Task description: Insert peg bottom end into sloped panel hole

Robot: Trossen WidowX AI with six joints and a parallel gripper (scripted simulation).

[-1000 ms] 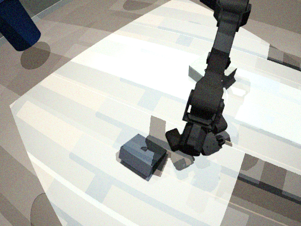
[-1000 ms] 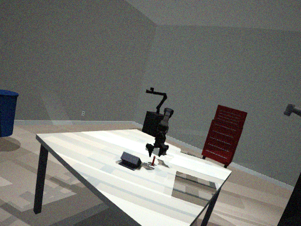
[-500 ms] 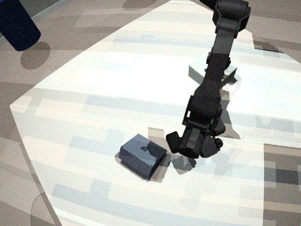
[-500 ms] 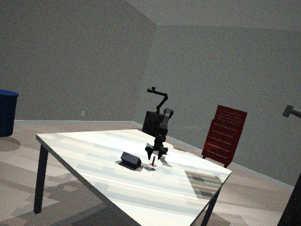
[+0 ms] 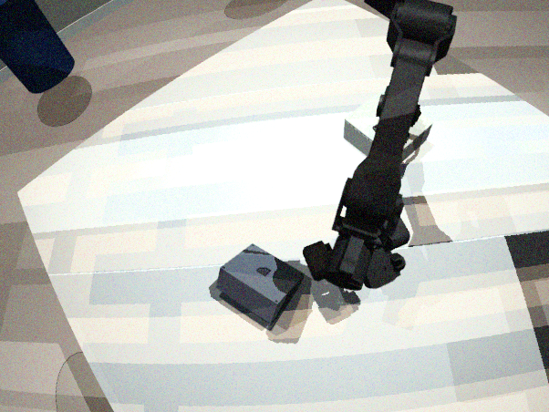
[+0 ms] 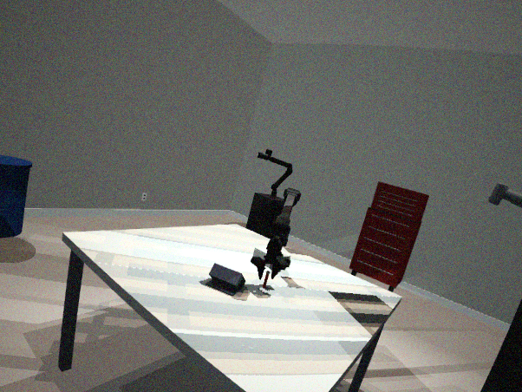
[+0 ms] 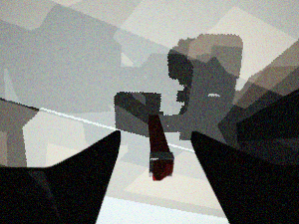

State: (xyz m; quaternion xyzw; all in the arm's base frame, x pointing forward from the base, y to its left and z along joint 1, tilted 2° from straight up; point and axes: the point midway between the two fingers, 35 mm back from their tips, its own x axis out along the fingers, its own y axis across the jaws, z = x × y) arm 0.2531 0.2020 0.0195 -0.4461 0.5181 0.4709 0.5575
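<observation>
The dark red peg stands upright on the table. Its near end looks banded grey in the wrist view. My gripper is open, pointing down, with one finger on each side of the peg and a gap to both. In the top view the arm hides the peg and fingertips. The dark blue-grey sloped panel block sits to the left of the gripper. Its small dark hole shows in the upper face; the hole's exact shape is unclear.
A pale box-like object stands on the table behind the gripper, partly hidden by the arm. A blue bin and a red slatted chair-like object stand off the table. Shadows of the arm fall near the peg.
</observation>
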